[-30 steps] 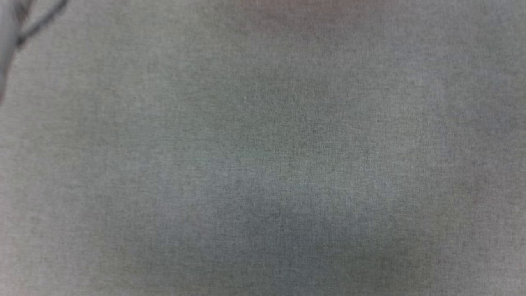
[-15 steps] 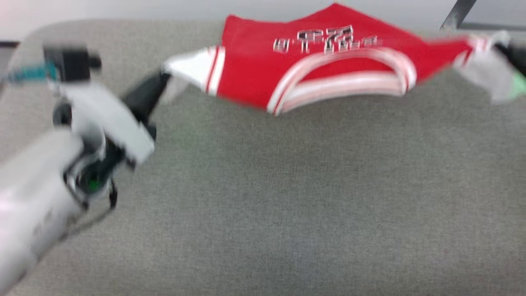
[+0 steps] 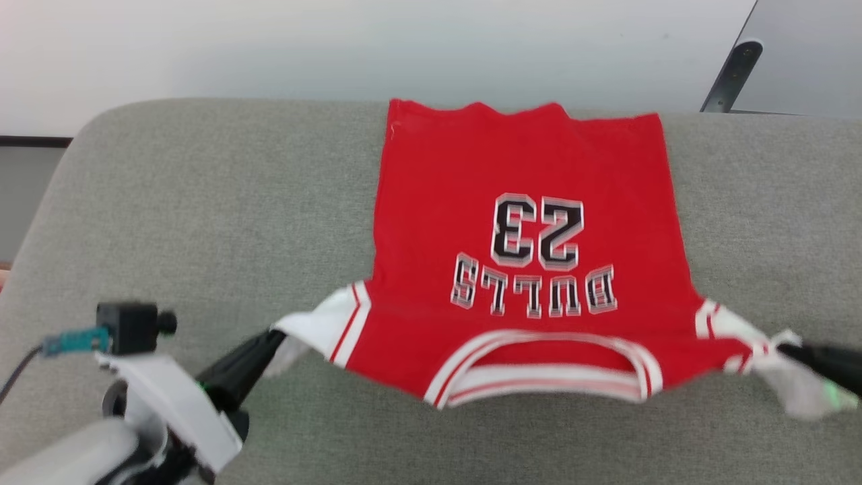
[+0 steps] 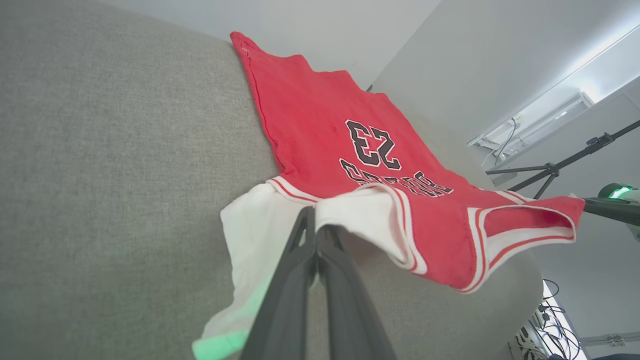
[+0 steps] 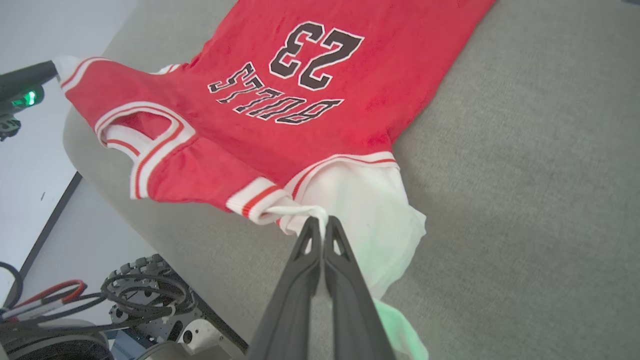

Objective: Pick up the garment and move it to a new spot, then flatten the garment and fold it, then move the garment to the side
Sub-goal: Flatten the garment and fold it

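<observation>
Claws sit nearest the robot, both clenched on cloth: the left claw (image 3: 269,340) nips the white left sleeve (image 3: 323,320) and the right claw (image 3: 791,351) nips the white right sleeve (image 3: 734,323); each wrist view shows its two dark fingers pressed together with the sleeve edge between them. The shoulder line is stretched between the claws and looks raised off the grey cloth-covered desk (image 3: 202,202), with the striped collar (image 3: 545,367) sagging a little in the middle. Beyond it the garment (image 3: 525,182) lies spread on the desk, print up, the "23" (image 3: 537,231) reading upside down from the robot, and the hem (image 3: 525,111) reaches the desk's far edge; behind that stand a pale wall (image 3: 337,47) and a dark stand leg (image 3: 731,74).

The change is quick: a second ago the head view had grey cloth alone; half a second ago the red body showed short, humped and blurred; now it lies long and sharp. The camera itself has swung, so part of this is only the view. I judge the move to a new spot done and the flattening well on; both sleeves remain crumpled and need lowering and smoothing before any fold.
</observation>
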Controlling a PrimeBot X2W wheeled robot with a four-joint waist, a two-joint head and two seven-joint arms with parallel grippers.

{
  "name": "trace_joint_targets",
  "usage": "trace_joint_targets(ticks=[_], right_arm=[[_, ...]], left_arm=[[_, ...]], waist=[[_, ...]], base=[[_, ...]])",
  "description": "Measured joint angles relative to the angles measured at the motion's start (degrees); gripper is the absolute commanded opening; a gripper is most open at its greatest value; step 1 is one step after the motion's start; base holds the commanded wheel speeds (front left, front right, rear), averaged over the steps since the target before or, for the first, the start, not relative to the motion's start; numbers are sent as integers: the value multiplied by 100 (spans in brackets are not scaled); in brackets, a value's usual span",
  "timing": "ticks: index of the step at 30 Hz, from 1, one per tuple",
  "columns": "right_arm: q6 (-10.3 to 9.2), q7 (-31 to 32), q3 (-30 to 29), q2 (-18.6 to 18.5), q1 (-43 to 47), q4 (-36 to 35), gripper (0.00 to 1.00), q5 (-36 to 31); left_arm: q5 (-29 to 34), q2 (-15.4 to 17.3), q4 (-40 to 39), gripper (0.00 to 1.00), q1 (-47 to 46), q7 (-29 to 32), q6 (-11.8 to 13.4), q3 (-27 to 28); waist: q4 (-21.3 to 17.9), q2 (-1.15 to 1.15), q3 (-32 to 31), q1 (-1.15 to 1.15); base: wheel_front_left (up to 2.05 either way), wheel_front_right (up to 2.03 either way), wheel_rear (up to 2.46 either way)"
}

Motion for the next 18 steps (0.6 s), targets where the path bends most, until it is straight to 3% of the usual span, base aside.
trace_joint_targets(ticks=[11,18], right_arm=[[0,-261,-394,-891,1517,-993,0,371],[0,-169,-388,-835,1881,-1091,0,203]], left_arm=[[299,653,-1386,0,1460,-9,495,534],[520,537,-1506,0,1679,-14,725,522]], waist=[[22,0,138,0],[28,0,361,0]], base=[[0,0,0],[0,0,0]])
